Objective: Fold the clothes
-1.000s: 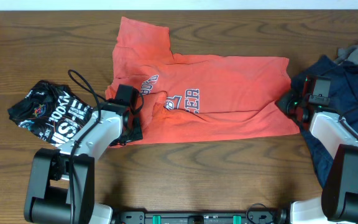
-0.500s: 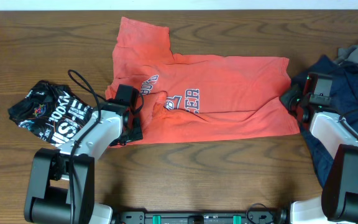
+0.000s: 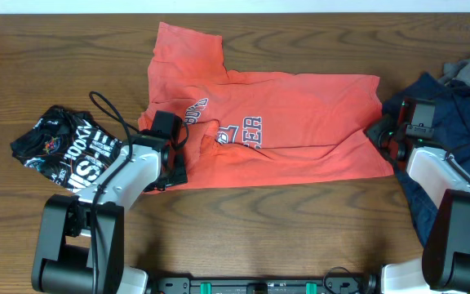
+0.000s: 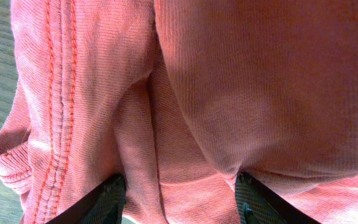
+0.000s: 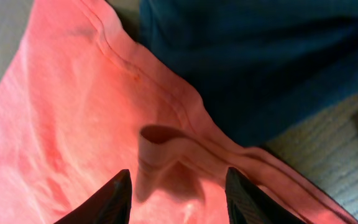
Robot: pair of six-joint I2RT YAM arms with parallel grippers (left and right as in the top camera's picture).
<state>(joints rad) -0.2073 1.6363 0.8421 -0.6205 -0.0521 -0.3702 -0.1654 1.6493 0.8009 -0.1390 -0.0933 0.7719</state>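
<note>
Left gripper [image 4: 179,198]: fingers [image 4: 107,202] parted, a loose ridge of coral-red T-shirt [image 3: 300,114] cloth lying between them at the shirt's near-left edge. Right gripper [image 5: 179,190]: jaws apart, straddling a small raised fold of hem at the shirt's right edge, pinching nothing. T-shirt: spread across the middle of the table [image 3: 55,57] — navy lettering turned sideways, one sleeve reaching far-left. Black white-lettered garment [image 3: 64,147]: crumpled, left of the shirt, apart from it. Navy garment [image 3: 455,106]: heaped at right — touching the shirt's hem.

Left gripper [image 4: 176,199] and right gripper [image 5: 179,193] hold jaws apart
</note>
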